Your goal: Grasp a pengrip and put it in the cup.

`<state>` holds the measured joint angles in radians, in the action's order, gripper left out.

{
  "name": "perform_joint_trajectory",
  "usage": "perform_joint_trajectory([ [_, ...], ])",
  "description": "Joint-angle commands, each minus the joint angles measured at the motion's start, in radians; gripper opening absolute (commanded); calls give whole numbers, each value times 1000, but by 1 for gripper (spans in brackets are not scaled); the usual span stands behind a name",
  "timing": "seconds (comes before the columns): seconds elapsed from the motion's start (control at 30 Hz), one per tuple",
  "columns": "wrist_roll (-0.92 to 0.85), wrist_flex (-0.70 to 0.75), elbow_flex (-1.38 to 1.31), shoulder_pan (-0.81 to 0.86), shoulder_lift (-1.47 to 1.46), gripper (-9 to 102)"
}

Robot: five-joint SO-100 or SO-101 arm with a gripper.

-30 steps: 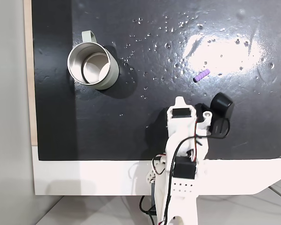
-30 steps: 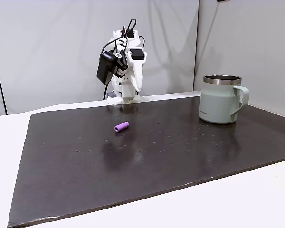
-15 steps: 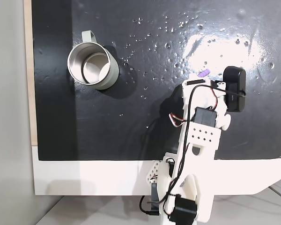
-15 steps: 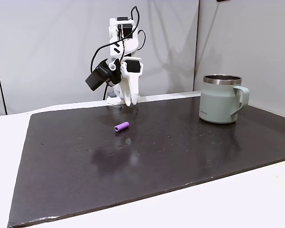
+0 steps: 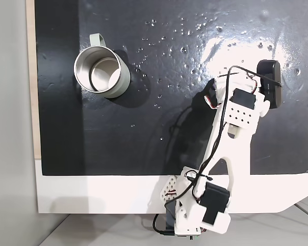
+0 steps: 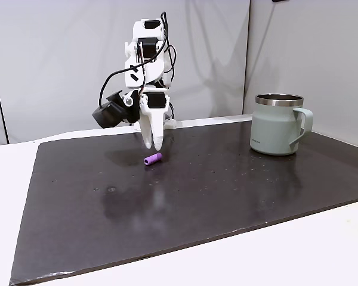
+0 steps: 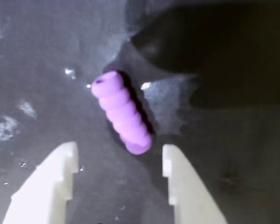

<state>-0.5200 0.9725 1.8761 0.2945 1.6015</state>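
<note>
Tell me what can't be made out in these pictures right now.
- Pengrip: in the fixed view from above, the arm covers it.
- Gripper: in the wrist view the bottom edge cuts off the fingers, and the close shot is soft.
- Cup: in the side fixed view its wall hides the inside; from above the shiny inside shows only reflections.
- Gripper height over the mat: the side fixed view shows the tips near the pengrip, but contact cannot be told.

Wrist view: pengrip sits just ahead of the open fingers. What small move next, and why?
Probably ease the pincer forward and down so its fingers straddle the pengrip, then close. The pengrip lies untouched on the mat, angled, its near end between the fingertips; in a fixed view the pincer hangs just above it.
</note>
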Motion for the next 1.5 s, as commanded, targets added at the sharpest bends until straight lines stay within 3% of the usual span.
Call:
perform_joint_trajectory([
  [0.0,-23,12,-83,9,-31,24],
  [0.33,-72,31,-173,25,-218,20],
  [0.53,-69,38,-189,28,-245,0],
  [0.8,-26,87,-190,-5,-173,0],
  [1.2,190,247,-229,-342,253,0],
  [1.47,341,247,-311,-643,385,0],
])
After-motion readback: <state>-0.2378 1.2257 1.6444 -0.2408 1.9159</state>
